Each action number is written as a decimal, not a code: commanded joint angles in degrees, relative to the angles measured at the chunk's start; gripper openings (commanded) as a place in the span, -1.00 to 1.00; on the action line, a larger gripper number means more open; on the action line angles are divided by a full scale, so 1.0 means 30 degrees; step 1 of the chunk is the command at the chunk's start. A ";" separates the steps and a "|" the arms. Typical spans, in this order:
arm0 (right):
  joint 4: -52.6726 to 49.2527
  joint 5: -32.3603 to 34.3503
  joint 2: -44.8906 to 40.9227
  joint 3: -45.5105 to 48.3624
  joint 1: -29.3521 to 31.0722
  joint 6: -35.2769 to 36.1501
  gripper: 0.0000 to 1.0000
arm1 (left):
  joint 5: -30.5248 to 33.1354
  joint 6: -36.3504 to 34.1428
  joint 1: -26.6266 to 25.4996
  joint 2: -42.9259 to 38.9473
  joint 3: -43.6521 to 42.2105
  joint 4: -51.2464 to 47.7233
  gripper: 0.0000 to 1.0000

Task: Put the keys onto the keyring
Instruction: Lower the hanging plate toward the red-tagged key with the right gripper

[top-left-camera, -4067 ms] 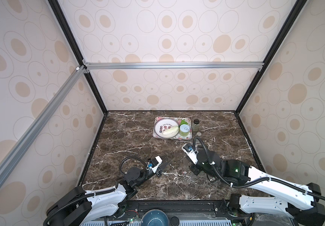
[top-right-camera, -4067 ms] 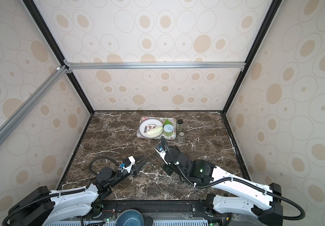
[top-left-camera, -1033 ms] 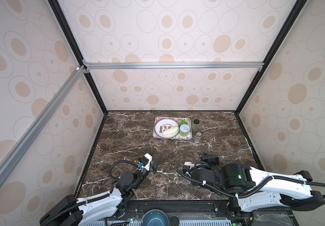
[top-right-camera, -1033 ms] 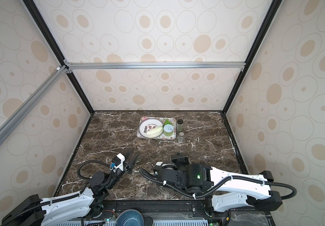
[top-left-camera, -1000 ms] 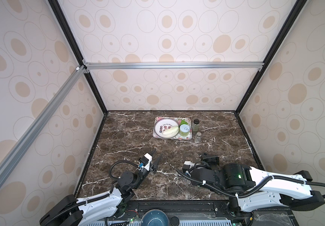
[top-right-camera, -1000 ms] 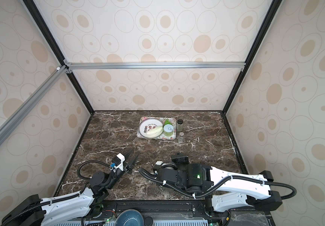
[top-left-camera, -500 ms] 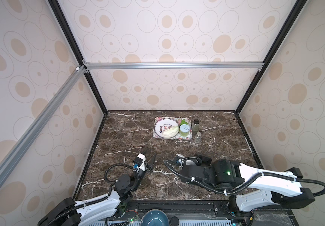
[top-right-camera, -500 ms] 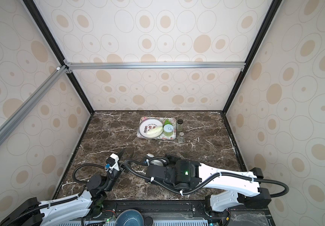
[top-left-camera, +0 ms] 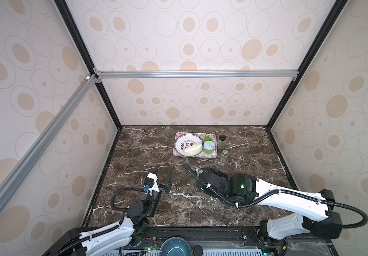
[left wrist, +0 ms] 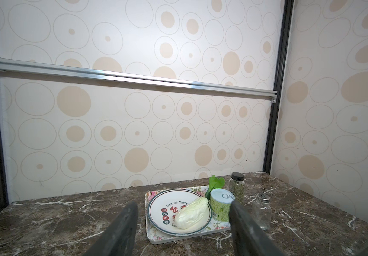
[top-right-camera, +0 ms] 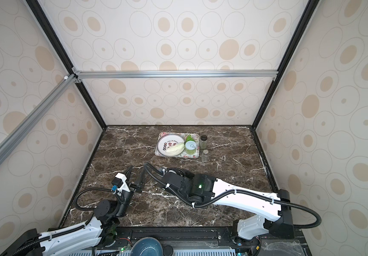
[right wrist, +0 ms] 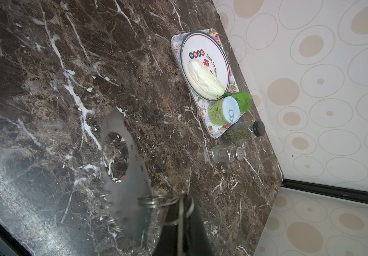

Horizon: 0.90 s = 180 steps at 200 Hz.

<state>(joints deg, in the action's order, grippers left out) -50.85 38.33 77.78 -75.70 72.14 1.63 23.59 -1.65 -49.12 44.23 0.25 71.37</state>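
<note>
The keyring [right wrist: 124,177], a thin grey plate with a big oval hole, hangs blurred over the marble in the right wrist view. Wire rings link its rim to my right gripper [right wrist: 181,205], which is shut on one of those rings. A scrap of red-orange [right wrist: 121,177] shows at the hole's edge; the keys are otherwise hidden. In both top views the right wrist covers the gripper, and only a grey patch of the keyring [top-left-camera: 193,186] shows. My left gripper [top-left-camera: 163,175] [top-right-camera: 136,175] [left wrist: 182,221] stands open and empty to the left of it.
A floral tray [top-left-camera: 195,155] at the back holds a white plate [top-left-camera: 182,141] with a pale cabbage [top-left-camera: 192,148] and a green can [top-left-camera: 209,148]. Two glass jars [top-left-camera: 222,141] [top-left-camera: 224,155] stand right of it. A blue bowl [top-left-camera: 175,248] sits below the front edge.
My right arm has swung left toward the table's middle with the keyring. The left gripper has moved forward and left, and its jaws have spread wider.
</note>
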 commanded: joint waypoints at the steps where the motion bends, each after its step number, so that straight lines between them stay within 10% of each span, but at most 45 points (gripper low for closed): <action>1: 0.2240 -0.0708 -0.0199 0.0906 -0.0276 0.0069 -1.00 | 0.0419 0.0169 0.0137 -0.0054 -0.0644 0.0520 0.30; 180: 1.2224 -0.5095 0.2053 0.6173 -0.4119 -0.1419 -1.00 | 0.0514 0.0272 0.0291 0.0605 -0.0495 0.0520 0.35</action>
<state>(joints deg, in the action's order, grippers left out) -17.39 24.84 82.89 -58.59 61.69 -0.10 24.58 -1.41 -48.64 45.93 0.25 71.50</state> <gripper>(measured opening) 0.059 0.675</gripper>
